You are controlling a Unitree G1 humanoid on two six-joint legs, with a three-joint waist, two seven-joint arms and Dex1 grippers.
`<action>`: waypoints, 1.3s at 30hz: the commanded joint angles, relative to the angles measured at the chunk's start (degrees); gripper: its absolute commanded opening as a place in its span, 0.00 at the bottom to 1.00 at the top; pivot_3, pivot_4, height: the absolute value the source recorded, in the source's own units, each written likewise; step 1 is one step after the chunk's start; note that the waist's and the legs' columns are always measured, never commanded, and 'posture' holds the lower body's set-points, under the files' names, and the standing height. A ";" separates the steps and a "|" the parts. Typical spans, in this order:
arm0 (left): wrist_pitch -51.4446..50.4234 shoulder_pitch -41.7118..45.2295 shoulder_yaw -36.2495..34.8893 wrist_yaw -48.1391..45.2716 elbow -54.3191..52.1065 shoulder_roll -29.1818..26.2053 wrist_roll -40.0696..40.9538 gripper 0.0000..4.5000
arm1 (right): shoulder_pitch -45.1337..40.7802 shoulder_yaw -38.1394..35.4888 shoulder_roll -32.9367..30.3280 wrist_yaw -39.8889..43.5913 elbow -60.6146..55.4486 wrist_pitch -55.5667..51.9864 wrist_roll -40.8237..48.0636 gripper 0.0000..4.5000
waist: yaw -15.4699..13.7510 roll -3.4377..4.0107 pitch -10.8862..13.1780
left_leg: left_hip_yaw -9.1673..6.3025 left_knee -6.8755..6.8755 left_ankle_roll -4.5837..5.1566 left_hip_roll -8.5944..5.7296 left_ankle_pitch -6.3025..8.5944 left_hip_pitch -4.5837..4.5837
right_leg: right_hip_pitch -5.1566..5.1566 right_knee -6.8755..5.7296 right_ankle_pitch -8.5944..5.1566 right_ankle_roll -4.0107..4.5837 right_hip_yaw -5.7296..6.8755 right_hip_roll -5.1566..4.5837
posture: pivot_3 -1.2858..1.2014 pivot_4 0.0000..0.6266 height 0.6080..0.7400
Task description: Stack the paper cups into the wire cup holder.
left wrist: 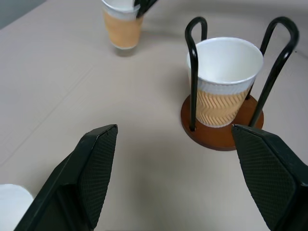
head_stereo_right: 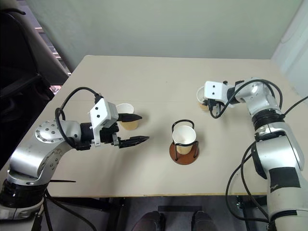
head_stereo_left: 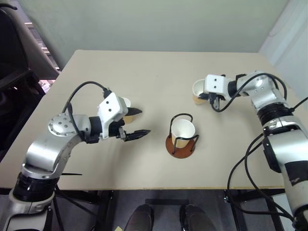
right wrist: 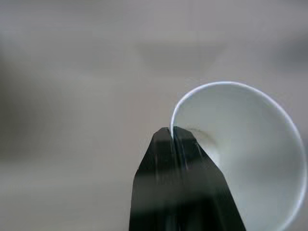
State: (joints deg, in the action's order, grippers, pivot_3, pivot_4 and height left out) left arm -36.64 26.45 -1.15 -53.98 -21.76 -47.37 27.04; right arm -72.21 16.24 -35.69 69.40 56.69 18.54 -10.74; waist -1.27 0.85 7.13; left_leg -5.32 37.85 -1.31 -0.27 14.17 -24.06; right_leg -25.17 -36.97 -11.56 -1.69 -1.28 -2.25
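Your right gripper [right wrist: 172, 132] is pinched onto the rim of a cup [head_stereo_left: 198, 90] at the table's [head_stereo_left: 144, 72] far right. Your left gripper [head_stereo_left: 137, 122] hangs spread wide (nothing in it), a second cup [head_stereo_right: 127, 115] just behind it. The holder [head_stereo_left: 182, 144] stands mid-table with the third cup [head_stereo_left: 183, 131] inside.

Broad bare table [head_stereo_left: 144, 72] toward the far edge, free for passage. Wire cup holder [head_stereo_left: 182, 139] near the table's middle, one paper cup [head_stereo_left: 182, 131] seated inside, upright loops fencing its sides, mouth free from above. Left gripper [head_stereo_left: 136, 122], jaws spread, occupying the space left of the holder, second cup [head_stereo_right: 126, 116] just behind it. Right gripper [right wrist: 172, 131] pinched on the rim of the third cup [head_stereo_left: 198, 90], right of the holder. Open lane between holder and each arm.
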 commanded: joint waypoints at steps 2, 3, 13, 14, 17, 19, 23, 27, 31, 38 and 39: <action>2.29 1.75 0.26 -1.41 1.30 0.00 -0.46 0.90 | 2.24 -9.11 -6.16 13.33 -25.23 -19.32 16.71 0.01 | -0.17 0.00 0.00 | 0.01 -0.01 0.00 0.00 0.00 -0.04 | 0.00 0.03 -0.02 0.02 0.03 0.01 | 0.52 0.24 1.00; 2.58 1.95 0.45 -1.67 1.71 0.00 -0.57 0.90 | 3.36 -10.66 -7.99 15.37 -32.48 -26.08 20.67 0.01 | -0.20 0.01 0.01 | 0.02 -0.02 0.00 0.00 -0.01 -0.08 | 0.00 0.04 -0.02 0.03 0.04 0.01 | 0.52 0.24 1.00; 5.31 4.36 4.21 -5.65 6.21 0.68 -2.14 0.90 | 20.14 -14.12 -16.46 11.28 -74.18 -55.08 38.77 0.01 | 0.54 -0.20 0.06 | -0.03 0.09 -0.07 0.06 0.01 0.47 | 0.67 0.19 -0.42 0.03 -0.01 0.16 | 0.52 0.24 1.00; 5.42 4.69 4.48 -5.79 6.37 0.88 -2.22 0.90 | 21.02 -13.44 -16.29 10.47 -74.97 -54.95 38.22 0.01 | 0.58 -0.21 0.07 | -0.04 0.08 -0.08 0.07 0.01 0.56 | 0.67 0.09 -0.39 0.01 -0.02 0.16 | 0.52 0.24 1.00; 5.25 5.11 4.55 -5.97 6.38 1.29 -2.30 0.90 | 22.78 -12.13 -16.18 8.91 -76.17 -54.42 37.19 0.01 | 0.59 -0.21 0.07 | -0.04 -0.01 0.02 0.10 -0.06 0.72 | 0.74 -0.03 -0.34 0.08 0.00 0.16 | 0.52 0.24 1.00; 5.06 4.54 4.23 -5.92 5.90 1.07 -2.31 0.90 | 23.88 -11.41 -16.39 8.21 -77.03 -53.88 36.70 0.01 | 0.60 -0.22 0.07 | -0.04 -0.06 0.24 0.10 -0.04 0.83 | 0.84 -0.03 -0.37 0.27 -0.01 0.16 | 0.52 0.24 1.00; 4.51 3.43 3.30 -5.65 4.91 0.27 -2.08 0.90 | 24.65 -9.73 -16.43 7.66 -77.80 -53.56 36.26 0.05 | 0.61 -0.21 0.06 | -0.04 -0.03 0.40 0.09 -0.06 0.87 | 0.90 -0.02 -0.45 0.45 -0.01 0.16 | 0.52 0.24 1.00; 4.59 3.60 2.46 -5.09 5.22 -0.35 -2.32 0.90 | 24.90 -7.41 -16.26 6.99 -77.33 -52.65 34.41 0.29 | 0.59 -0.22 0.06 | -0.03 -0.03 0.35 0.09 -0.09 0.85 | 0.89 0.00 -0.39 0.33 0.00 0.16 | 0.52 0.24 1.00; 5.01 4.85 0.10 -6.09 6.75 -2.59 -2.01 0.90 | 25.17 -6.74 -16.70 6.99 -77.35 -51.82 33.60 0.60 | 0.59 -0.23 0.06 | -0.04 -0.03 0.31 0.09 -0.09 0.82 | 0.89 0.04 -0.35 0.17 0.01 0.16 | 0.52 0.24 1.00; 7.86 5.69 -4.26 -11.11 12.12 -10.30 -2.90 0.90 | 24.89 -12.97 -19.31 9.27 -75.49 -53.13 38.83 1.00 | 0.57 -0.23 0.06 | -0.04 -0.04 0.21 0.09 -0.03 0.74 | 0.82 0.09 -0.43 0.13 0.01 0.17 | 0.52 0.24 1.00; 8.98 6.06 -4.62 -12.46 13.91 -12.55 -3.85 0.90 | 24.68 -16.94 -18.98 9.37 -74.64 -54.78 43.18 1.00 | 0.57 -0.25 0.07 | -0.04 -0.04 0.21 0.09 -0.02 0.69 | 0.78 0.10 -0.44 0.13 0.01 0.17 | 0.52 0.24 1.00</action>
State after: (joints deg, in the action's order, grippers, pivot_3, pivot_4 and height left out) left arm -29.53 31.19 -2.81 -64.87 -8.92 -57.81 24.28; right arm -46.49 5.86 -54.06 78.29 -17.88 -35.24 27.74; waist -0.70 0.61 7.21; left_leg -5.37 37.82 -1.11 -0.18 14.15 -23.50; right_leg -24.51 -36.86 -12.00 -1.56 -1.28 -2.08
